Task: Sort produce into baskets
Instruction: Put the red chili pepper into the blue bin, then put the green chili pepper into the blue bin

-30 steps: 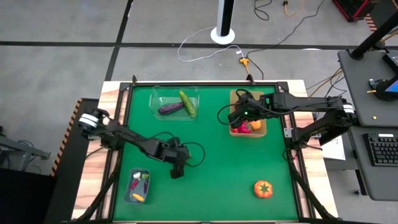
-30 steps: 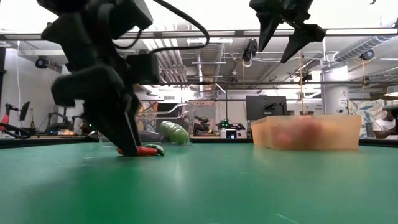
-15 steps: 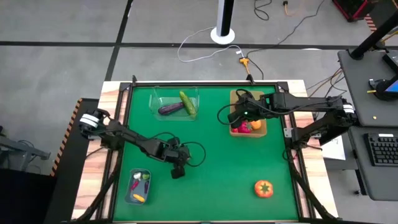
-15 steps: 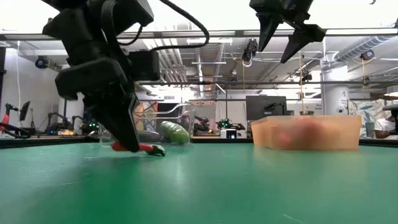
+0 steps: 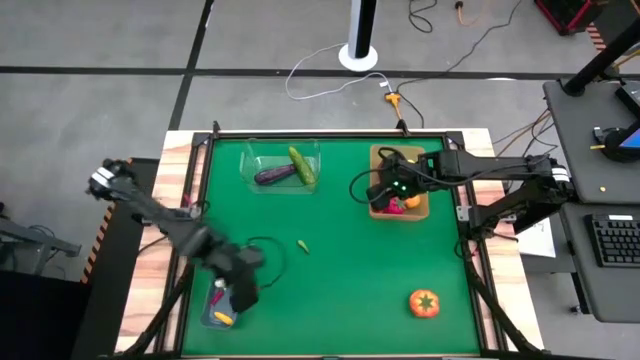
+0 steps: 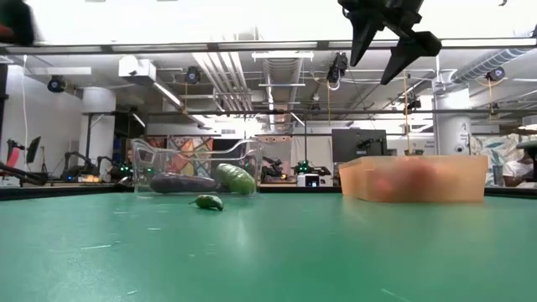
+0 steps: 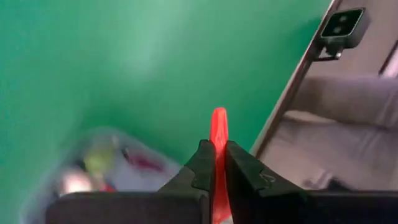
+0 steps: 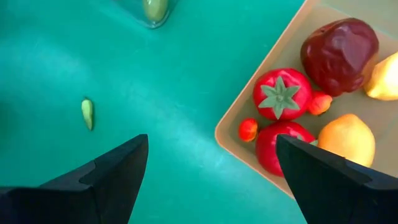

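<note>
Worktop: green mat inside a wooden frame. Left tool: clenched on a red chilli, whose tip stands out beyond the two dark fingers; in the high view this tool sits at the near left of the worktop, just beside the bluish-grey tub. That tub holds several small pieces, among them a yellow-orange one; the rest are too small to tell apart. Right tool: released, fingers spread wide with nothing between them, hanging above the edge of the tan wooden tray at the far right of the worktop; in the low view it shows high above the tray. Tray contents, seen from the right wrist: a dark red fruit, a tomato with a green star calyx, a second red fruit, an orange fruit, a yellow piece at the edge of view, and two small red-orange pieces lying between them. Clear plastic tub: far left of centre, holding a purple eggplant and a green cucumber, side by side. Loose on the mat: a small green chilli near the middle, well apart from every container, and an orange tomato-like fruit with a green top at the near right.
</note>
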